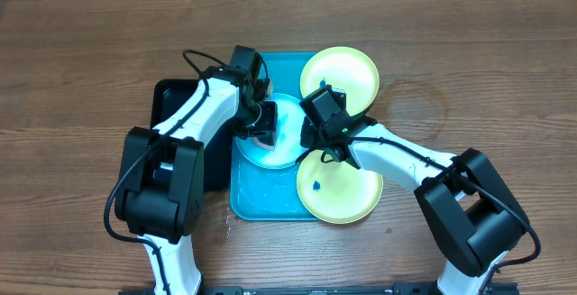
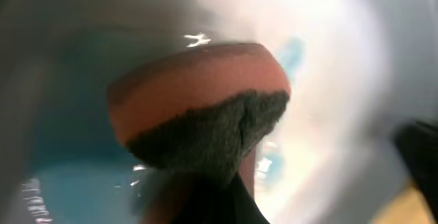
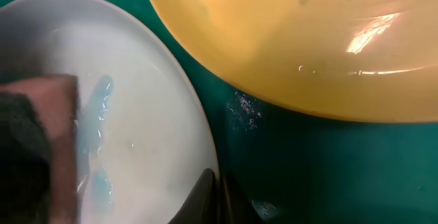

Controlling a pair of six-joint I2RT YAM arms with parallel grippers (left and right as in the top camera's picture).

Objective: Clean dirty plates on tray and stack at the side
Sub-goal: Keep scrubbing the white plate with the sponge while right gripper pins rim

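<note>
Under the left jaws lies the white plate [image 1: 275,155], flat and face up on the turquoise tray [image 1: 261,196]. Those jaws are clamped on a sponge [image 2: 198,94], orange on top with a dark scouring pad, and it presses onto the plate's inner face. The right jaws are together, their tips at the plate's rim on the side away from the sponge. Whether they pinch the rim or only press it down I cannot tell. The step in hand looks like the scrubbing of plate 1 of 3: pale blue smears [image 3: 96,97] lie on the plate just beside the sponge, between it and the right jaws. The 2 yellow-green plates sit on the tray outward of the right jaws, 1 beyond them [image 1: 347,69] and 1 nearer the robot [image 1: 347,191]; the nearer one carries a blue speck. Nothing is stacked on the bench [image 1: 90,42] yet. The next move calls for dragging the sponge across the smears towards the right jaws while the rim is kept from sliding, then lifting the plate off to the side. Being round, the plates have no long axis and all face up. The tray's long axis seems to run from the robot outward, across the line joining the 2 pairs of jaws, and the sponge's long side lies across the left jaws. A black tray [image 1: 171,106] sits to the left of the left jaws.
</note>
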